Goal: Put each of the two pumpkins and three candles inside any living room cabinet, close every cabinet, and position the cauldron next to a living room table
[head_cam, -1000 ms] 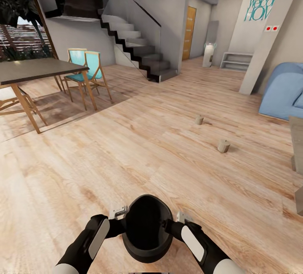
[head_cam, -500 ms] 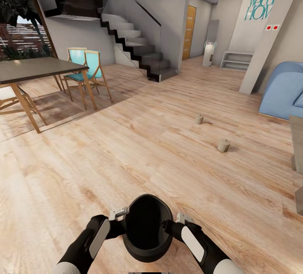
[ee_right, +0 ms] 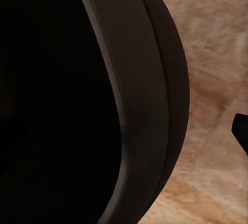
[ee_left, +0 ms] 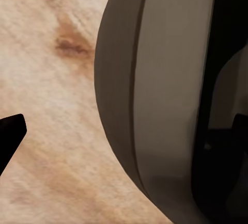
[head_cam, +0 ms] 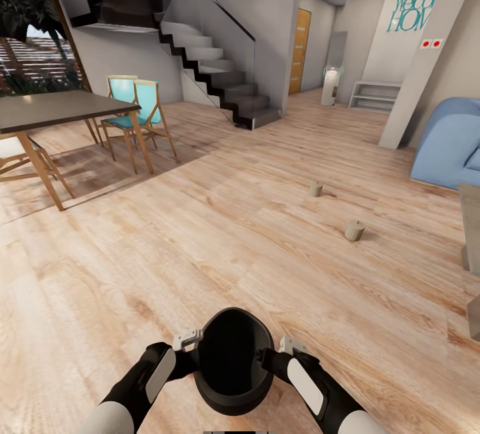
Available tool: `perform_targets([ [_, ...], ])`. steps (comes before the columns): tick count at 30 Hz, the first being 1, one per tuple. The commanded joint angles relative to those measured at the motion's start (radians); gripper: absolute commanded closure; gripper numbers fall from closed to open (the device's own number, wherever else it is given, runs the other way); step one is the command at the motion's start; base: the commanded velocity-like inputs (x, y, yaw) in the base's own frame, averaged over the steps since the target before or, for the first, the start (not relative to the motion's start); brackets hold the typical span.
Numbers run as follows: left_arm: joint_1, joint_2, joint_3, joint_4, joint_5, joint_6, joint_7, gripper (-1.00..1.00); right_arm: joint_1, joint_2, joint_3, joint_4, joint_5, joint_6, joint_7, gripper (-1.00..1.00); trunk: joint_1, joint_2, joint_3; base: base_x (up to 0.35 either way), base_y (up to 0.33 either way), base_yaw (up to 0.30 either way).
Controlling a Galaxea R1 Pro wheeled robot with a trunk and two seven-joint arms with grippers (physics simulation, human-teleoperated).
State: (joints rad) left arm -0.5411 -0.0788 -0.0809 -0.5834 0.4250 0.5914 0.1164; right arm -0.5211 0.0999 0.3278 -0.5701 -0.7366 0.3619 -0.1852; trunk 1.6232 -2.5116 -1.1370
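At the far left a dark dining table (head_cam: 60,109) stands on the wooden floor (head_cam: 167,254) with two turquoise chairs (head_cam: 137,114) beside it, and a dark staircase (head_cam: 213,67) rises behind them. Low in the head view, the left gripper (head_cam: 189,339) sits against the left side of the black pot (head_cam: 233,361), which is held above the floor with its wide mouth facing up; the right gripper (head_cam: 285,344) presses on the opposite side. Whether either set of jaws pinches the rim cannot be told. Further right, two candles (head_cam: 315,189) (head_cam: 354,231) stand upright on the floor, well apart, before a blue sofa (head_cam: 450,147) and the grey corner of the coffee table (head_cam: 470,221).
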Motion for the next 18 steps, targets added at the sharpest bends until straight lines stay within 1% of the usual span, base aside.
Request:
perform_targets([
  [1,0.0,0.001,-0.004,-0.002,0.011,0.0,0.009,-1.0,0.0,-0.001,0.005,-0.002,-0.01,0.002,-0.01,-1.0,0.0,0.0,-0.001,0.0,0.0,0.0],
  [11,0.0,0.001,-0.003,-0.001,0.011,-0.007,0.009,-1.0,0.0,0.0,0.005,-0.001,-0.012,0.0,-0.01,-1.0,0.0,0.0,-0.001,0.0,0.0,0.0],
  [15,0.0,0.001,-0.003,-0.001,0.011,-0.007,0.009,-1.0,-0.002,0.0,0.005,0.014,-0.015,-0.035,-0.01,-1.0,0.0,0.0,-0.001,0.0,0.0,0.0],
  [18,0.0,0.001,-0.003,-0.001,0.011,-0.007,0.009,-1.0,-0.026,0.001,0.006,0.061,-0.013,-0.057,-0.01,-1.0,0.0,0.0,-0.001,0.0,0.0,0.0],
])
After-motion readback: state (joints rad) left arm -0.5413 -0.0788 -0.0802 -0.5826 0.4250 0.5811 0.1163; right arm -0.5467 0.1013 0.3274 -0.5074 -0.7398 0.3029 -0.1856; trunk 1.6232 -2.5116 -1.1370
